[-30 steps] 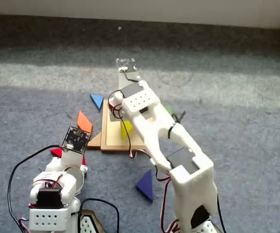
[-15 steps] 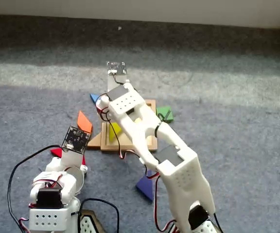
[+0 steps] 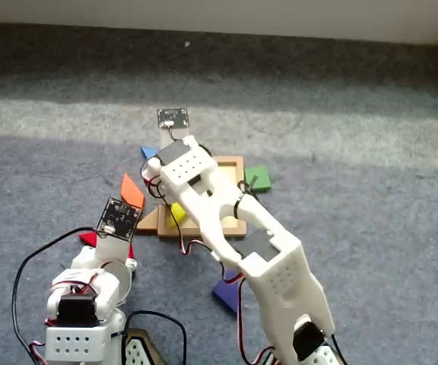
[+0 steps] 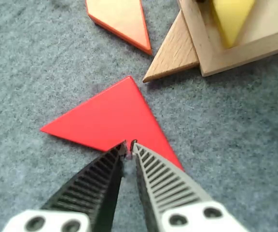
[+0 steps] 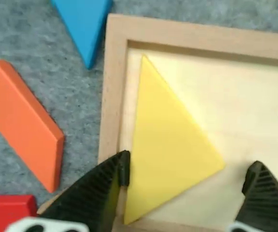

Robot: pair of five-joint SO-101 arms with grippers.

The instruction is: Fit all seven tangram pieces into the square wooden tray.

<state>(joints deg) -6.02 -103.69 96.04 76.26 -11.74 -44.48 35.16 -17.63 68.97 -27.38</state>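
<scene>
The square wooden tray (image 3: pixel 231 162) lies mid-table, mostly under the right arm. Inside it, against the left wall, lies a yellow triangle (image 5: pixel 168 140); my right gripper (image 5: pixel 187 176) stands open low over it, one finger at the tray's rim (image 5: pixel 115 87), the other over the tray floor. My left gripper (image 4: pixel 128 144) is shut, empty, its tips at the edge of a red triangle (image 4: pixel 110 121) on the carpet. An orange parallelogram (image 3: pixel 131 190), a light blue triangle (image 3: pixel 149 153) and a plain wooden triangle (image 3: pixel 148 220) lie left of the tray.
A green piece (image 3: pixel 255 179) sits at the tray's right side. A dark blue triangle (image 3: pixel 225 293) lies on the carpet in front of the tray, partly under the right arm. Open grey carpet stretches to the right and the back.
The right arm has swung left across the tray, and the yellow triangle has slid left with it toward the tray's left wall. The green piece is now uncovered. The left arm has stayed still.
</scene>
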